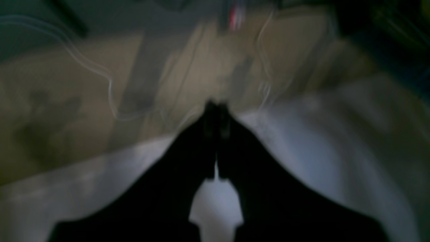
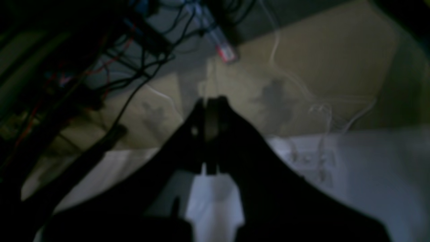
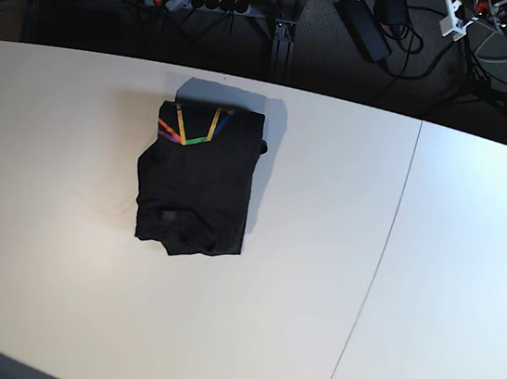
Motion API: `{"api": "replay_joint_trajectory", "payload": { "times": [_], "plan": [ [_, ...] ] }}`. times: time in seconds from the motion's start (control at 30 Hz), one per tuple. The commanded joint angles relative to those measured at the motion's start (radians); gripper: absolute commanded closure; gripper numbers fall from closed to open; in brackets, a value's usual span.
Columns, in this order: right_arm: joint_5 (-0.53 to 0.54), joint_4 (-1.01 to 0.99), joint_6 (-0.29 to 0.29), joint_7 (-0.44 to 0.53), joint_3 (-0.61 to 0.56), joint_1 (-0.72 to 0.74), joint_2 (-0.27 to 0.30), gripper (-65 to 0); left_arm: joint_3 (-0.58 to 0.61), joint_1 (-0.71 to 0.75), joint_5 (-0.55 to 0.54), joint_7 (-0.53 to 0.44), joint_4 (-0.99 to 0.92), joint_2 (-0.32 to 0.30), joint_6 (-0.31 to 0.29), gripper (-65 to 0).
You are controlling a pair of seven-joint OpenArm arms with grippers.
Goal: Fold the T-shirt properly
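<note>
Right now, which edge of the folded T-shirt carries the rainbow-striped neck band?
The far edge of the T-shirt, towards the cable-strewn floor in the base view. The rainbow neck band forms a V there; the other three edges are plain black.

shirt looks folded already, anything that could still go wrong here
The T-shirt lies folded on the white table, but its lower edge looks uneven and lumpy, so the fold may loosen if nudged. Both wrist views are motion-blurred, so the left end effector and right end effector, jaws together, could catch the fabric if they sweep low.
</note>
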Motion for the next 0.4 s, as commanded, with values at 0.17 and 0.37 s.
{"api": "replay_joint_trajectory", "payload": {
  "times": [0.17, 0.37],
  "plan": [
    [0.004, -0.111, -0.034, 0.0, 0.006, 0.185, 0.006, 0.0, 0.234, -0.217, 0.049, -0.085, -0.188, 0.036, 0.051, 0.0],
    [0.004, -0.109, -0.033, 0.0, 0.006, 0.332, -0.029, 0.0, 0.253, -0.299, 0.163, -0.144, -0.262, 0.139, 0.153, 0.0]
  ]
}}
